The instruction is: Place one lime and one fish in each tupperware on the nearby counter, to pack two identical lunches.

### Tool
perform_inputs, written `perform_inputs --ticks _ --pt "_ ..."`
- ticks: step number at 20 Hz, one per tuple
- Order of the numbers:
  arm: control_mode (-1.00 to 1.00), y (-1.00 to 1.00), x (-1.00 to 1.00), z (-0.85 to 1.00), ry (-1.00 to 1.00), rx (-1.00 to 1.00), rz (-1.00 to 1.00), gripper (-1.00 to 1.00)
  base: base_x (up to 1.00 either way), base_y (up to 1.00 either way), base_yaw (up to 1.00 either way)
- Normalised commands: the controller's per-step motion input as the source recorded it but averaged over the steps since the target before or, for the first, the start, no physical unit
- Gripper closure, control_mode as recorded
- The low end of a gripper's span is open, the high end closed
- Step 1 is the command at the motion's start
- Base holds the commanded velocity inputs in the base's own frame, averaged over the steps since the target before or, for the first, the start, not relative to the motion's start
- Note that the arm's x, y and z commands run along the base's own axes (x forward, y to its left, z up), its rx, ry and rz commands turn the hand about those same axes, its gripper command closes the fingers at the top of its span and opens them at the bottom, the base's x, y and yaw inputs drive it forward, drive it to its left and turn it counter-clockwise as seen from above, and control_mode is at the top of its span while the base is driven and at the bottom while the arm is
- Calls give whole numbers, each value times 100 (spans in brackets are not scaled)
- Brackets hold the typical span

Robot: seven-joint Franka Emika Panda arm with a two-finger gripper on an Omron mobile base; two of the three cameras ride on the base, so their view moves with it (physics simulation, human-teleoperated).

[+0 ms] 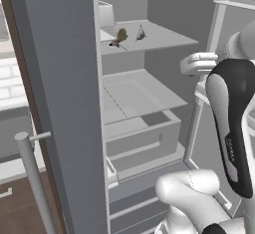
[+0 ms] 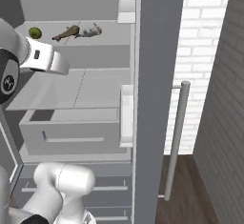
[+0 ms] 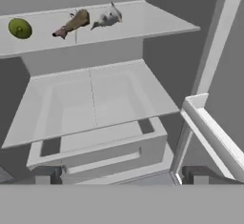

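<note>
Fridge shelf | 1 lime | 2 fish | tool wide apart, holding nothing

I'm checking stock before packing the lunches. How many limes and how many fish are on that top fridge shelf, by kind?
Limes: 1, the lime at the shelf's left end.
Fish: 2, the brown fish and the grey fish beside it.
Total: 3 items on the top shelf.

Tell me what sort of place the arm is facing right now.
Most likely the inside of an open fridge in a kitchen: pale shelves holding a lime and two fish, a pull-out drawer below, and door bins.
</note>
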Motion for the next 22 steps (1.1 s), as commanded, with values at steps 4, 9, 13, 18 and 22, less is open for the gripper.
perform_inputs --ticks 4,9,13,18,22 --pt "-100 32 72 48 -20 0 1 -100 0 0 0" --pt "-100 54 100 -9 -3 1 0 -100 0 0 0" --pt "-100 55 100 0 -7 2 1 -100 0 0 0" --pt "-100 58 100 3 0 0 0 -100 0 0 0" --pt "-100 12 100 0 3 0 8 -100 0 0 0"
